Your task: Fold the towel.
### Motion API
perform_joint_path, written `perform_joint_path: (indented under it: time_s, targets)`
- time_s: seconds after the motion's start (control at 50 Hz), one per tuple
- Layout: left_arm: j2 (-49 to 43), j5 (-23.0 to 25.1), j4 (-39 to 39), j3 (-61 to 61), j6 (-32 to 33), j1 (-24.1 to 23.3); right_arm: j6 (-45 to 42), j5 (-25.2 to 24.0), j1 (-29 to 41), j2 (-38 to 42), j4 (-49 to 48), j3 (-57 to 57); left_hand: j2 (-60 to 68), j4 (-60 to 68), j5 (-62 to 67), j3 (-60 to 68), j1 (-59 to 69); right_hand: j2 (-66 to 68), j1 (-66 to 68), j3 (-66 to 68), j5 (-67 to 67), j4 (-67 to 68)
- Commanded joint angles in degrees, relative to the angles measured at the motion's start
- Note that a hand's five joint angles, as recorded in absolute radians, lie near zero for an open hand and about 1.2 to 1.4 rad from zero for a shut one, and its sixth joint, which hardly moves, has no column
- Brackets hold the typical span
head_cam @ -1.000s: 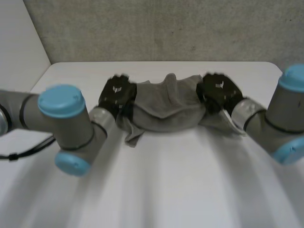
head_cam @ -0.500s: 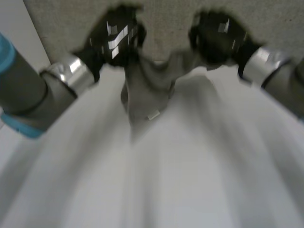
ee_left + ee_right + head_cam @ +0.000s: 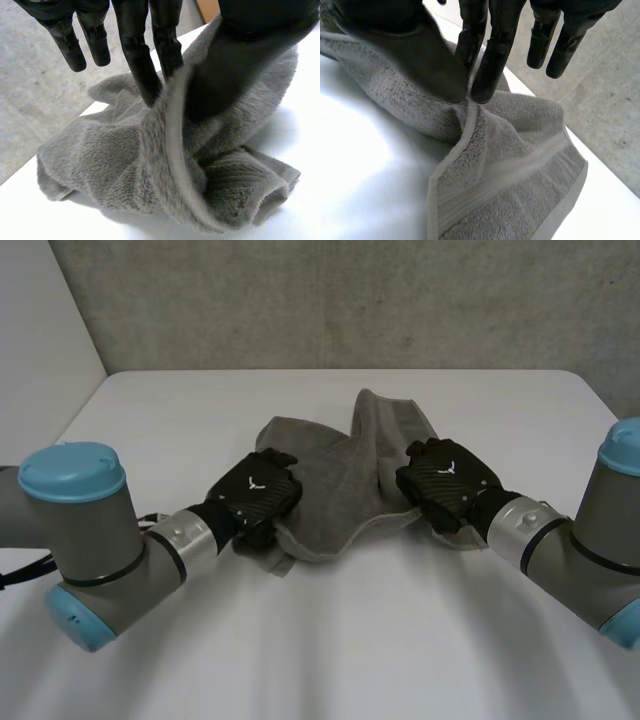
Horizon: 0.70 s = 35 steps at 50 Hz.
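- The left hand (image 3: 255, 492), just left of centre in the head view, is closed on the towel (image 3: 340, 450). Its wrist view shows a hemmed edge pinched between the thumb (image 3: 235, 65) and the nearer fingers (image 3: 144, 70). The other fingers stick out straight beside the pinch and touch nothing.
- The right hand (image 3: 445, 478), just right of centre, holds the same way. In its wrist view the thumb (image 3: 420, 55) and two fingers (image 3: 492, 60) nip the towel's banded hem, and the remaining fingers are free.
- The two pinches sit on the cloth's near side, one toward each end. This is most likely so that both hands can carry one edge together and keep it level.
- The towel lies mid-table (image 3: 330, 640), bunched and creased between the hands. A ridge rises toward the upper centre of the frame. The cloth is neither flat nor neatly doubled.
- The fold therefore looks to be at an early stage. The cloth probably needs spreading out or an even pull before a clean crease can form.
- The pile is thick and soft and is held only at a thin hem, so it may slip. If one hand got ahead of the other, the edge would skew.
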Motion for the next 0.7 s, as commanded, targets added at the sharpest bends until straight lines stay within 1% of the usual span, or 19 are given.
perform_joint_path:
  time_s: [0.02, 0.06, 0.08, 0.12, 0.18, 0.22, 0.28, 0.38, 0.46, 0.54, 0.66, 0.7]
  targets:
    - [0.1, -4.5, 0.1, -0.3, -2.2, -1.2, 2.8, 2.5, 0.0, 1.9, -0.3, 1.6, -11.5, -3.2, -12.6, -2.4, -12.1, -39.1, -40.5, -2.9, -42.3, -4.4]
    - [0.5, -5.3, 0.1, -0.5, -4.4, -1.4, 6.0, 3.5, 0.0, 2.1, -0.4, 2.9, -11.8, -3.2, -12.9, -2.4, -12.4, -41.0, -42.3, -2.9, -44.2, -4.4]
    - [0.5, -5.4, 0.1, -0.5, -4.4, -1.4, 6.0, 3.5, 0.0, 2.1, -0.4, 2.9, -11.8, -3.2, -12.9, -2.4, -12.4, -41.0, -42.3, -2.9, -44.2, -4.4]
    - [0.8, -5.7, 0.1, -0.4, -7.1, -1.7, 8.6, 4.6, -0.1, 2.0, -0.7, 3.8, -11.8, -3.2, -12.9, -2.4, -12.4, -42.0, -43.3, -2.9, -45.2, -4.4]
    - [0.9, -5.7, 0.1, -0.3, -8.4, -1.8, 9.8, 5.4, -0.1, 2.0, -1.4, 4.5, -11.8, -3.2, -12.9, -2.4, -12.4, -42.0, -43.3, -2.9, -45.2, -4.4]
    - [1.3, -5.9, 0.1, 0.2, -10.9, -2.1, 12.1, 6.8, 0.1, 1.8, -3.6, 6.0, -11.8, -3.2, -12.9, -2.4, -12.4, -42.0, -43.3, -2.9, -45.2, -4.4]
    - [2.2, -6.7, 0.0, 1.0, -12.8, -2.5, 13.7, 8.2, 0.2, 1.9, -5.8, 7.3, -11.8, -3.2, -12.9, -2.4, -12.4, -42.0, -43.3, -2.9, -45.2, -4.4]
    - [3.7, -8.2, -0.2, 2.2, -13.9, -2.6, 14.7, 10.3, 1.3, 2.1, -8.6, 8.1, -11.5, -3.2, -12.6, -2.4, -12.1, -41.5, -42.8, -2.9, -44.7, -4.4]
    - [4.5, -8.5, -0.3, 2.4, -14.5, -2.6, 15.6, 11.5, 2.9, 2.3, -11.0, 8.1, -11.5, -3.2, -12.6, -2.4, -12.1, -41.0, -42.3, -2.9, -44.2, -4.4]
    - [5.2, -8.6, -0.6, 2.3, -15.2, -2.6, 18.6, 13.1, 3.6, 3.8, -13.7, 7.4, -11.3, -3.2, -12.4, -2.4, -11.9, -40.3, -41.6, -2.9, -43.5, -4.4]
    - [5.2, -8.6, -1.3, 2.0, -15.3, -2.5, 23.9, 14.1, 4.3, 7.3, -14.8, 4.6, -11.3, -3.2, -12.4, -2.4, -11.9, -39.5, -40.8, -2.9, -42.7, -4.4]
    - [5.2, -8.6, -1.3, 1.8, -15.3, -2.5, 24.3, 14.8, 4.4, 8.2, -14.8, 3.7, -11.3, -3.2, -12.4, -2.4, -11.9, -39.1, -40.5, -2.9, -42.3, -4.4]
